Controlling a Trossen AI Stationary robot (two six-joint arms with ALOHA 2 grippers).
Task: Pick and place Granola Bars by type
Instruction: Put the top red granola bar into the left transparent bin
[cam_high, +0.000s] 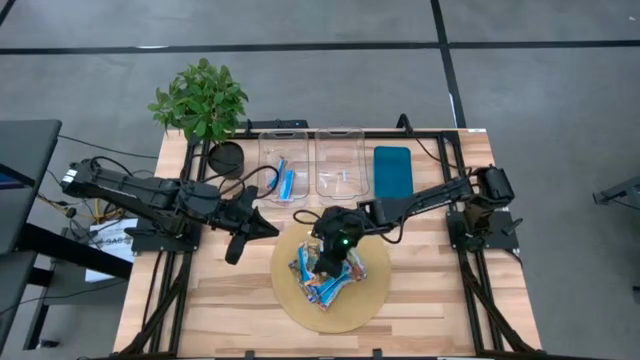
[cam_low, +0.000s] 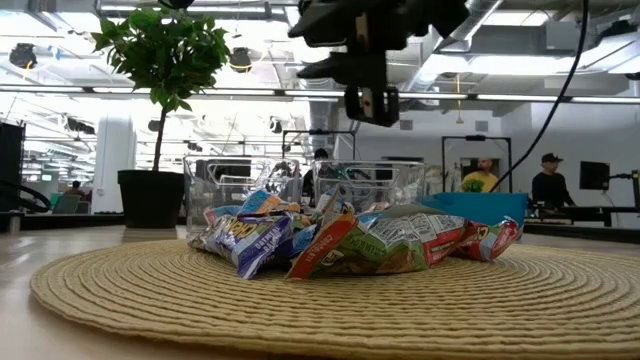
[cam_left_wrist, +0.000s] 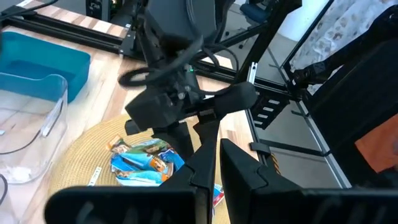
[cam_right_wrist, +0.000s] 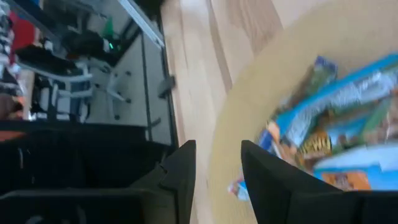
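Note:
A pile of granola bars (cam_high: 325, 278), some in blue wrappers and others in orange, green and white, lies on a round woven mat (cam_high: 372, 292). The pile also shows in the low view (cam_low: 350, 240) and the right wrist view (cam_right_wrist: 336, 143). My right gripper (cam_high: 328, 262) hangs above the pile, tilted well off straight down, open and empty (cam_right_wrist: 217, 168); the low view shows it clear of the bars (cam_low: 370, 105). My left gripper (cam_high: 250, 240) waits over the table just left of the mat, closed and empty (cam_left_wrist: 216, 168).
Two clear bins stand at the back: the left one (cam_high: 283, 165) holds a few blue bars, the right one (cam_high: 340, 165) shows only something small and pale. A teal tray (cam_high: 393, 172) is to their right. A potted plant (cam_high: 200, 100) stands at the back left corner.

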